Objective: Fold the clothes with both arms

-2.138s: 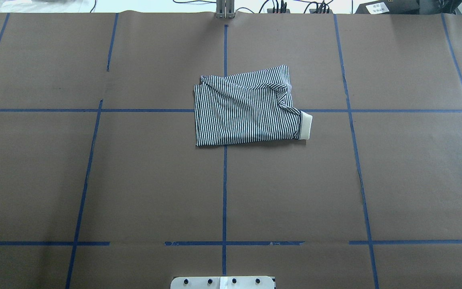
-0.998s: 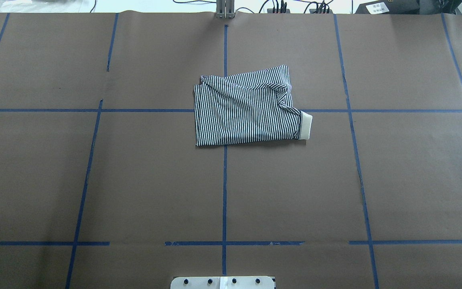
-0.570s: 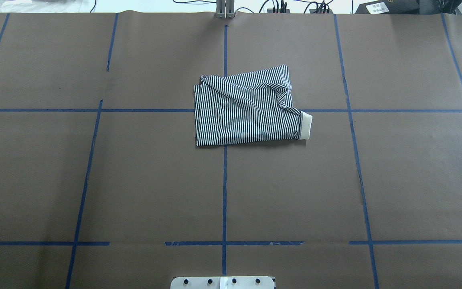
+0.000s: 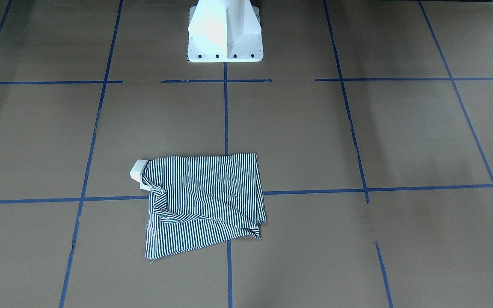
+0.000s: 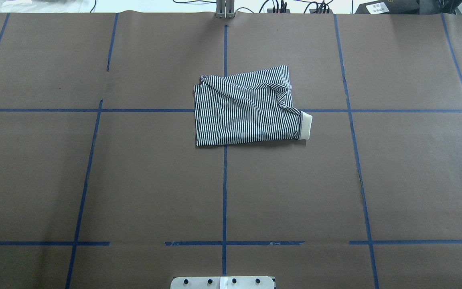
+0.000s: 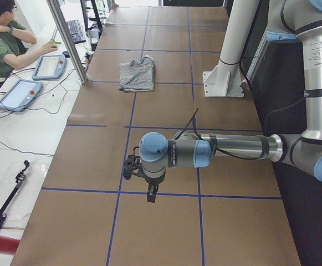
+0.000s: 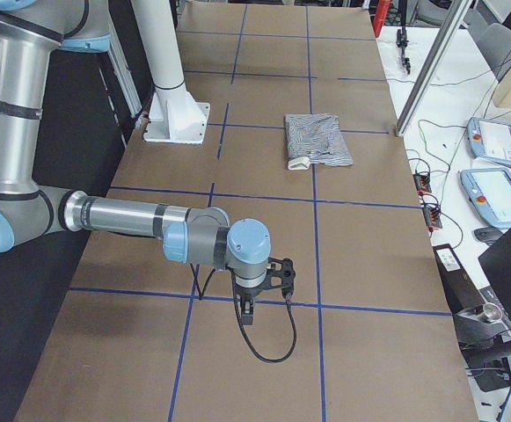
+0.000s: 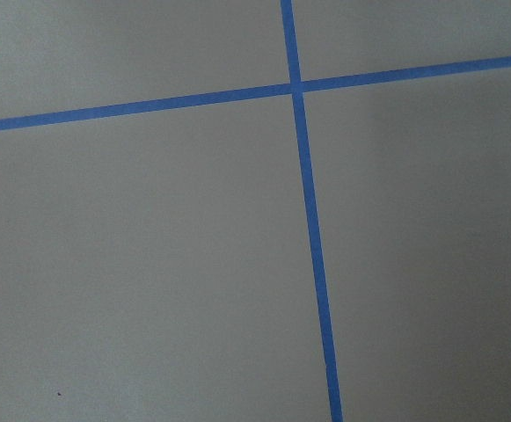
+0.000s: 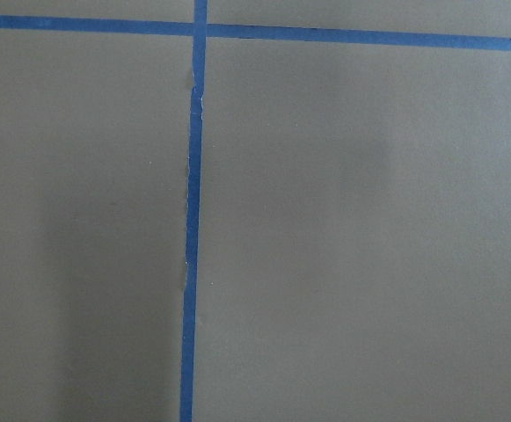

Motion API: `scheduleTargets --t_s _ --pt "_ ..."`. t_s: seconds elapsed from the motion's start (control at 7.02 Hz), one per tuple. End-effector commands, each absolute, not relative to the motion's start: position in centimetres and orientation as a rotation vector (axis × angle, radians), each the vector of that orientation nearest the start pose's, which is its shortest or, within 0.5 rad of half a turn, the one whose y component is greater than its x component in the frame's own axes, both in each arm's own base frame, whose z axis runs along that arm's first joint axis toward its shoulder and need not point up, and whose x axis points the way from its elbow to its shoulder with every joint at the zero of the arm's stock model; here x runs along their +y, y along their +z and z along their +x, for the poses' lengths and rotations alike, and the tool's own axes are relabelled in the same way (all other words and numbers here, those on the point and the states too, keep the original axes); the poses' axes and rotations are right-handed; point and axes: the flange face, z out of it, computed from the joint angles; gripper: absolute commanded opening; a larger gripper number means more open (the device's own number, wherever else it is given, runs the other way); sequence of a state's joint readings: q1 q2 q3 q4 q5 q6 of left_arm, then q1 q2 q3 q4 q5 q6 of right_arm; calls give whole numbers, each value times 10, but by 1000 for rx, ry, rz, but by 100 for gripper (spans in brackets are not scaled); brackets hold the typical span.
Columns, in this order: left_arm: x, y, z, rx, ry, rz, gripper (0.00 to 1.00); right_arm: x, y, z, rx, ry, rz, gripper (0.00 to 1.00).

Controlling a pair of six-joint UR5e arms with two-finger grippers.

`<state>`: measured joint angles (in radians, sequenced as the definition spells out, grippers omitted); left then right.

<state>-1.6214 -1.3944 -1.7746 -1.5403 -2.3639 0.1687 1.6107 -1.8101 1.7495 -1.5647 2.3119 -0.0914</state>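
Note:
The clothes are one striped navy-and-white shirt point(image 5: 247, 108), lying folded into a rough rectangle on the brown paper at the table's middle. A cream cuff point(image 5: 306, 125) sticks out at its right edge. The shirt also shows in the front-facing view point(image 4: 203, 201) and, small, in both side views point(image 6: 137, 75) point(image 7: 318, 138). My left gripper point(image 6: 149, 194) hangs over bare paper far from the shirt, at the table's left end. My right gripper point(image 7: 246, 312) hangs likewise at the right end. I cannot tell whether either is open or shut. Both wrist views show only paper and blue tape.
Blue tape lines grid the brown paper point(image 5: 134, 180). The white pedestal base point(image 4: 225, 32) stands at the robot's edge of the table. A person point(image 6: 0, 39) sits at a side desk with tablets point(image 6: 50, 66). A metal post point(image 6: 66, 39) rises at the far edge.

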Motion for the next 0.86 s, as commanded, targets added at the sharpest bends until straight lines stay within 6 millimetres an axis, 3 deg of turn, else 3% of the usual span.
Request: scheduleTargets --t_s 0.0,0.71 --pt "-413 640 -83 789 112 85 100 -383 679 82 -740 -27 -7 100" --pt "-415 636 -82 786 121 94 100 -382 680 82 -738 -34 -6 100"
